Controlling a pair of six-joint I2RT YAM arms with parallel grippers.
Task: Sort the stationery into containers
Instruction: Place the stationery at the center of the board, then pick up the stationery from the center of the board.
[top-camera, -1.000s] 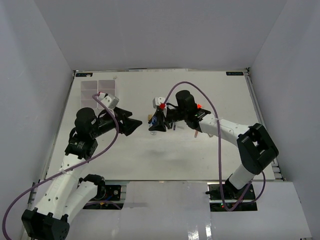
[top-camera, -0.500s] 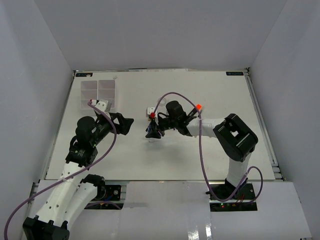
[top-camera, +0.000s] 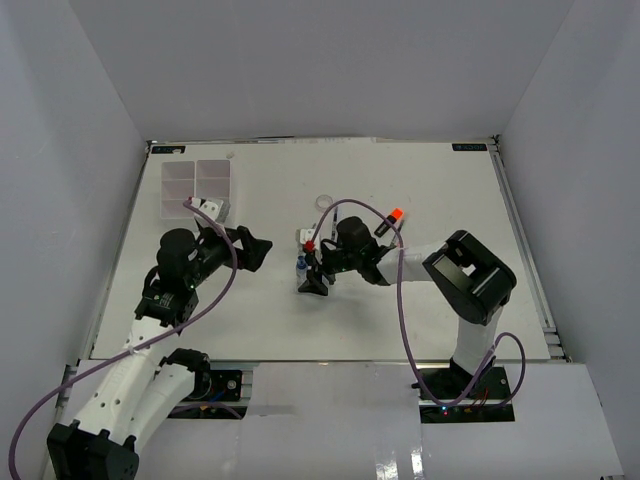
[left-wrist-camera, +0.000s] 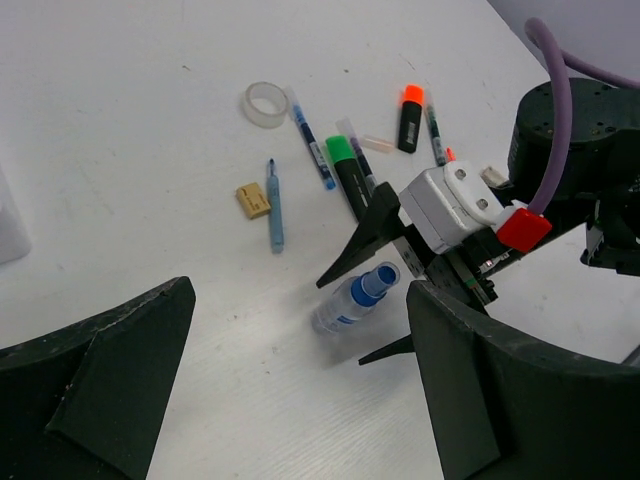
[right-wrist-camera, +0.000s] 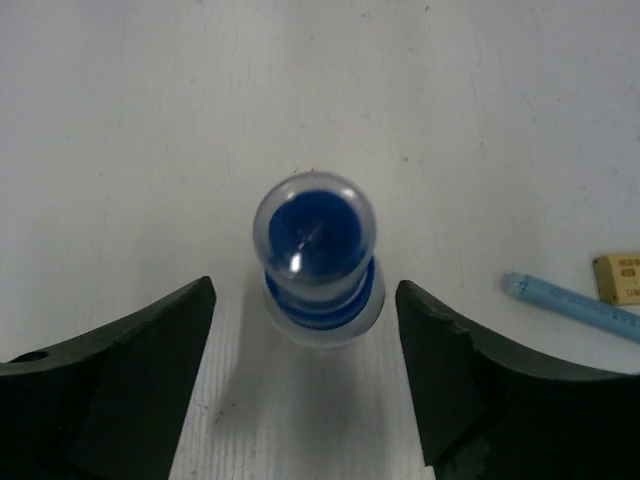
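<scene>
The blue-capped glue bottle (top-camera: 299, 266) stands upright on the table mid-field, its cap (right-wrist-camera: 315, 240) pointing at my right wrist camera. My right gripper (top-camera: 308, 278) is open, one finger on each side of the bottle (left-wrist-camera: 352, 300), with a gap on both sides. My left gripper (top-camera: 256, 250) is open wide just left of it and holds nothing. Behind lie the tape ring (left-wrist-camera: 265, 103), a blue pen (left-wrist-camera: 312, 150), a green-capped highlighter (left-wrist-camera: 347, 170), an orange-capped highlighter (left-wrist-camera: 409, 112), a brass clip (left-wrist-camera: 253, 199) and a light blue pen (left-wrist-camera: 274, 205). The organiser tray (top-camera: 163, 190) sits far left.
A dark pen (left-wrist-camera: 435, 130) lies beside the orange-capped highlighter. My right arm's purple cable (top-camera: 400, 300) loops over the table toward its base. White walls enclose the table on three sides.
My right gripper has come down with the glue bottle, then opened and let it go. My left gripper opened wider and stayed roughly in place.
</scene>
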